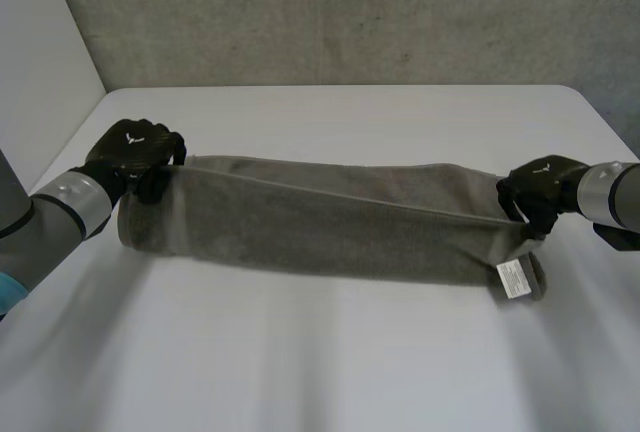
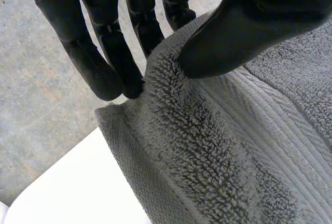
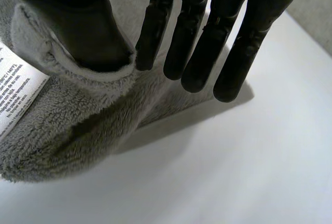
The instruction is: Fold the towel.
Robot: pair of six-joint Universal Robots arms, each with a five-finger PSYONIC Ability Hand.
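Note:
A grey towel [image 1: 320, 222], folded into a long band, lies stretched across the white table [image 1: 330, 362] between my two hands. My left hand [image 1: 138, 155] holds its left end, and in the left wrist view the thumb [image 2: 244, 32] presses the towel's edge [image 2: 171, 79] against the fingers [image 2: 98, 68] behind it. My right hand [image 1: 538, 192] is at the right end, just above the white label [image 1: 512, 279]. There the towel's hem [image 3: 83, 76] curls round the thumb [image 3: 93, 32], while the fingers [image 3: 233, 53] stand straight, the nearest one's tip pinching the hem against the thumb.
The table's left edge [image 1: 60, 152] runs close beside my left arm [image 1: 50, 217]. A grey concrete wall [image 1: 330, 12] rises behind the table's far edge. Bare tabletop lies in front of the towel and behind it.

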